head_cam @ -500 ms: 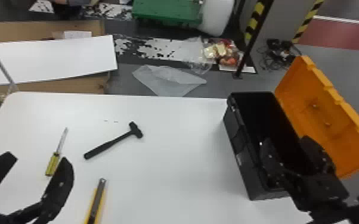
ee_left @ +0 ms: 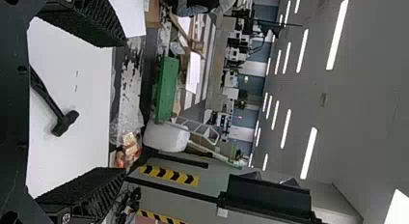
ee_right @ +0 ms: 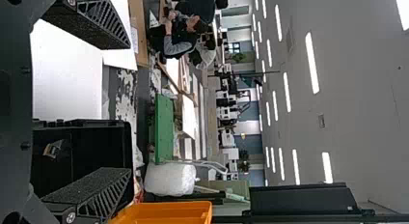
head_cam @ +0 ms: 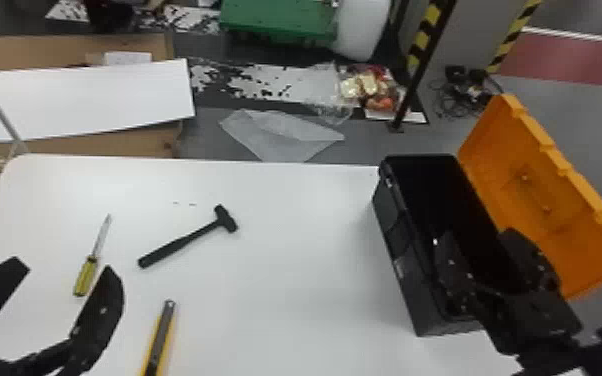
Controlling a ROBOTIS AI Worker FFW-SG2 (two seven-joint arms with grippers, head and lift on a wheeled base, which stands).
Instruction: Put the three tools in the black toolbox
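“Operator, with twelve o'clock at the far edge of your white table, where are your three tools?”

“Your yellow-handled screwdriver lies at nine o'clock, its tip toward one. Your black hammer rests between nine and ten, head toward two; your yellow knife lies at eight.”

“And your hands?”

“Your left gripper, between eight and nine o'clock, stands spread and empty, one fingertip near the screwdriver's handle as you see it from the head. Your right gripper, at three, is also parted, grasping nothing, above the black toolbox, whose orange lid is flung open on its three o'clock side”
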